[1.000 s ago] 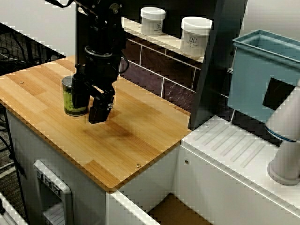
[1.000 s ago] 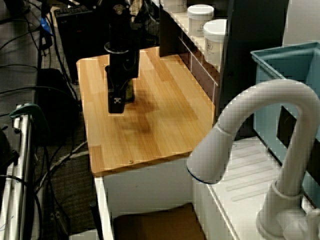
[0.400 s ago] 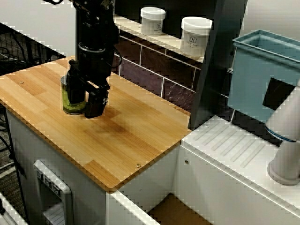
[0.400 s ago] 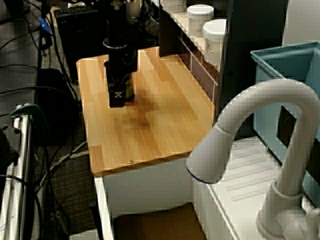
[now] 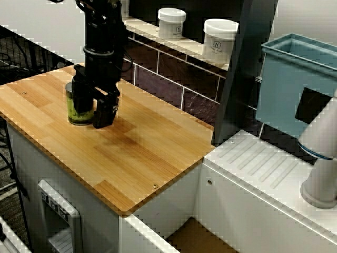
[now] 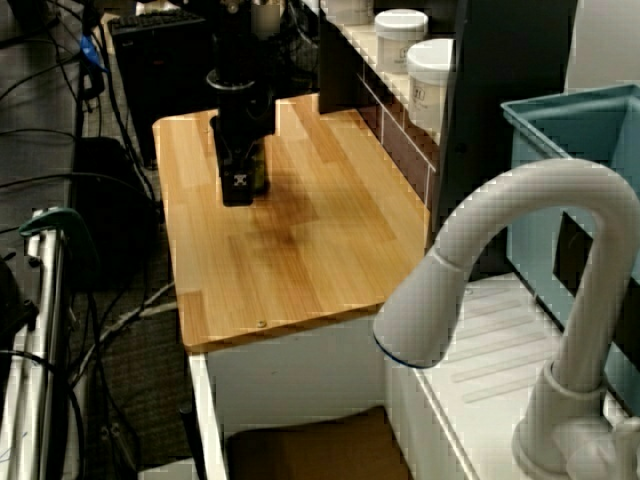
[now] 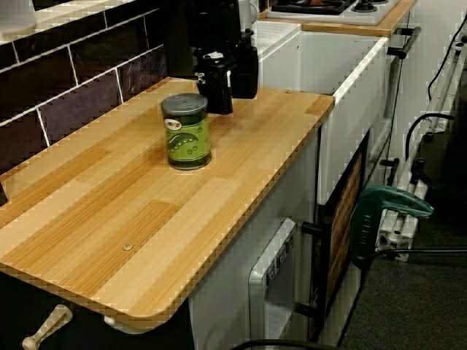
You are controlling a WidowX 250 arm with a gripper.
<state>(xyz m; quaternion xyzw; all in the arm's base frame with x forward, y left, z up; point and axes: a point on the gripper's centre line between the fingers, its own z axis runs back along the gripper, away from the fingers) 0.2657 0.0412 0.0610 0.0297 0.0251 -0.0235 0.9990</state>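
Observation:
A green can [image 5: 73,112] with a grey lid stands upright on the wooden counter [image 5: 137,153], toward its left end. My black gripper [image 5: 90,113] hangs straight down right beside it, open, with nothing between its fingers. In the view from the counter's far end the can [image 7: 186,135] stands in front of the gripper [image 7: 230,91], one finger [image 7: 214,91] close behind its top. I cannot tell whether they touch. In the view from the sink side the gripper [image 6: 238,185] hides most of the can [image 6: 260,180].
Two white jars [image 5: 171,23] [image 5: 219,40] sit on a shelf above the dark tiled wall behind the counter. A blue bin [image 5: 295,84] and a white faucet [image 6: 520,300] stand at the sink to the right. Cables lie on the floor past the counter's front edge.
The gripper has moved left along the counter, from the can's right to close against it, staying open. The can seems to have shifted slightly left.

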